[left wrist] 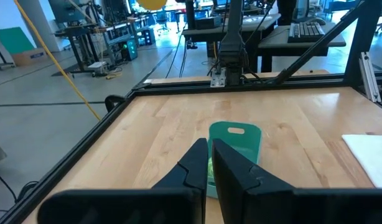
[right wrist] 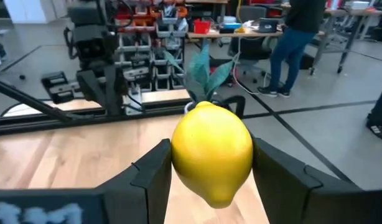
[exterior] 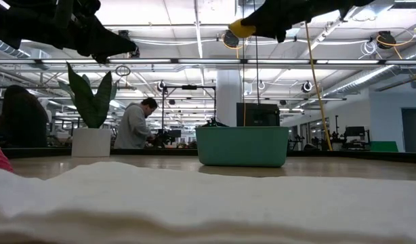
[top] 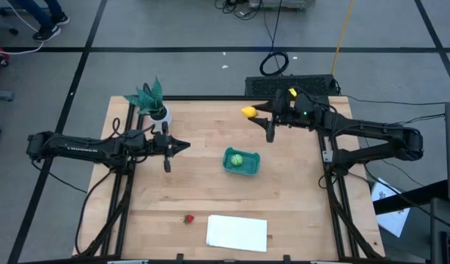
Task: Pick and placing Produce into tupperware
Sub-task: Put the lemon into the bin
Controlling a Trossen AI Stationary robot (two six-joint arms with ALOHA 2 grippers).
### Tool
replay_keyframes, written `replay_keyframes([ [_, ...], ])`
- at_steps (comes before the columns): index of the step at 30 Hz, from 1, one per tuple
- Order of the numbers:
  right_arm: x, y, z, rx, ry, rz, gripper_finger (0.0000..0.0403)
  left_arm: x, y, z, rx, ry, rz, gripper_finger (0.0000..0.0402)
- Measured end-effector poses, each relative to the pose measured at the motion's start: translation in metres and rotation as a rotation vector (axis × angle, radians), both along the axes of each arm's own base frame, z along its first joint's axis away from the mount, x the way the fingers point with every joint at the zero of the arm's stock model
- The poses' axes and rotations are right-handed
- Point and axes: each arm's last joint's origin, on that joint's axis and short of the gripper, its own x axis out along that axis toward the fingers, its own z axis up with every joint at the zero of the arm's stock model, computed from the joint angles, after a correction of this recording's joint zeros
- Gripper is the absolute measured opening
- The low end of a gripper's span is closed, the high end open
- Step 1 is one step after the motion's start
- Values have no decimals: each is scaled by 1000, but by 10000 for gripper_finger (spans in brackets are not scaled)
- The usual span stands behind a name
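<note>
The right gripper (top: 253,112) holds the yellow lemon (top: 248,112) between its fingers, raised above the far side of the counter (top: 196,183), well beyond the teal tupperware (top: 241,162) that already contains the light-green fruit (top: 237,159). This looks like the carry step, so the next move calls for bringing the lemon nearer, over the tub, lowering and letting go, while the red strawberry (top: 187,218) lies near the front edge beside the white sheet (top: 237,232). The left gripper (top: 182,146) waits with fingers clenched and empty, left of the tub, by the potted plant (top: 153,101)
</note>
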Motion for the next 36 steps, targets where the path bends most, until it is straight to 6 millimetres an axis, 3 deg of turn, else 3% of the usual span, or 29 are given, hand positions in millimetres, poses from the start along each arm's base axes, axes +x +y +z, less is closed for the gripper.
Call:
replay_keyframes([
  [30, -2, 3, -9, 57, 108, 3, 181, 0, 0, -3, -1, 27, 0, 26],
  [36, -4, 3, 2, 87, 197, -5, 181, 0, 0, -3, -1, 28, 0, 26],
])
